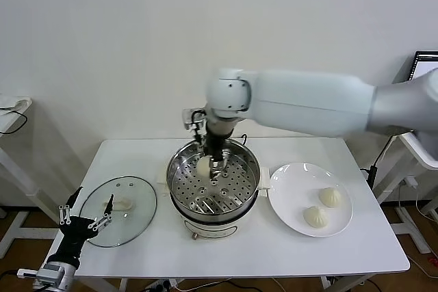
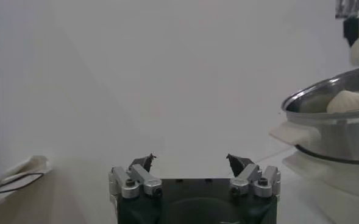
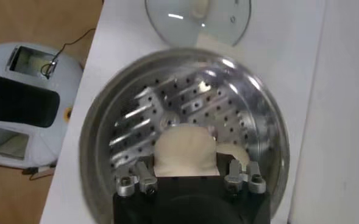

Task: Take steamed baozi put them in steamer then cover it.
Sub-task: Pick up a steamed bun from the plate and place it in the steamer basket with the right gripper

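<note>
My right gripper (image 1: 206,166) is above the steamer's rim, shut on a baozi (image 1: 203,164). In the right wrist view the baozi (image 3: 185,149) fills the jaws of the right gripper (image 3: 188,159) over the steamer tray (image 3: 185,103); a second cream shape (image 3: 239,157) lies beside it, partly hidden. Two baozi (image 1: 330,197) (image 1: 315,217) lie on the white plate (image 1: 287,189). The cover (image 1: 137,217) lies flat on the table to the left. My left gripper (image 1: 85,222) hangs open and empty at the table's front left corner.
The left wrist view shows the left gripper (image 2: 191,161) open in front of a white wall, with the steamer's rim (image 2: 325,91) and a baozi (image 2: 348,101) at its side. A white side table (image 1: 14,111) stands far left, a monitor (image 1: 426,63) far right.
</note>
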